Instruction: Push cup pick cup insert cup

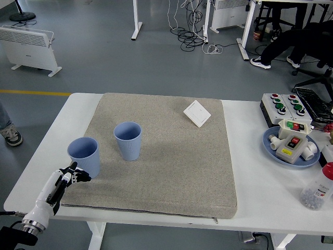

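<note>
In the lower left, the left black five-fingered hand [73, 174], fingers spread, is just below-left of the upright pale blue ribbed plastic cup [84, 157].

A grey floor [104, 57] with a yellow line [34, 92] lies beyond the white table [260, 172]. A white panel heater [28, 44] stands at left; cables [190, 31] trail among desk legs [136, 21].

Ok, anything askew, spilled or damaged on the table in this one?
Nothing spilled or damaged. Both cups stand upright on the mat. Only the white switch plate lies skewed to the mat's edges. The left hand is open beside the nearer cup.
</note>
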Controlling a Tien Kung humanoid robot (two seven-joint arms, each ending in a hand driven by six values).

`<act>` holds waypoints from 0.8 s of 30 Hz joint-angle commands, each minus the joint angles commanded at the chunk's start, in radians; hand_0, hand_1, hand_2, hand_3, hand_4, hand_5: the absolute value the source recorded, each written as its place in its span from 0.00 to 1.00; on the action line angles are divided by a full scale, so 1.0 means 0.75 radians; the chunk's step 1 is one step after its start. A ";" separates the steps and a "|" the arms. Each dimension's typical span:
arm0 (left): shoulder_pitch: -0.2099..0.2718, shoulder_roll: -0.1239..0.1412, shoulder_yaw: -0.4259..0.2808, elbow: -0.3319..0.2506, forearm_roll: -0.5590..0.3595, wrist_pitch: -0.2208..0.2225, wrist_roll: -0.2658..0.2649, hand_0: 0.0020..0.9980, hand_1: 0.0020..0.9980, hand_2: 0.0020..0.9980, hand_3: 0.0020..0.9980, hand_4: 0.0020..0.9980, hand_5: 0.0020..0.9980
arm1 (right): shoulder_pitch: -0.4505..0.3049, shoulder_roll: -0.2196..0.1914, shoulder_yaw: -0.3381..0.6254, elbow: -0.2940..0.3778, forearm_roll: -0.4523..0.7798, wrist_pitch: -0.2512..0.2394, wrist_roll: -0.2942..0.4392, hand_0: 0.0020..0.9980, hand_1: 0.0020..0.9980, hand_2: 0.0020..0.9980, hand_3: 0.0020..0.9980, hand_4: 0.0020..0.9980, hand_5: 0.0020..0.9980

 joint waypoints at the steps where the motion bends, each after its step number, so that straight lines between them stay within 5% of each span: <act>1: -0.005 -0.002 0.002 0.005 0.002 0.001 0.002 0.65 0.52 0.49 0.44 0.58 1.00 | 0.000 0.000 0.000 0.000 0.001 0.000 0.000 0.78 0.68 0.68 0.57 0.13 0.47; 24: -0.103 0.020 0.015 0.107 0.085 0.009 0.012 0.65 0.53 0.49 0.44 0.59 1.00 | 0.004 0.000 -0.005 0.000 -0.003 0.001 -0.002 0.78 0.68 0.68 0.57 0.13 0.47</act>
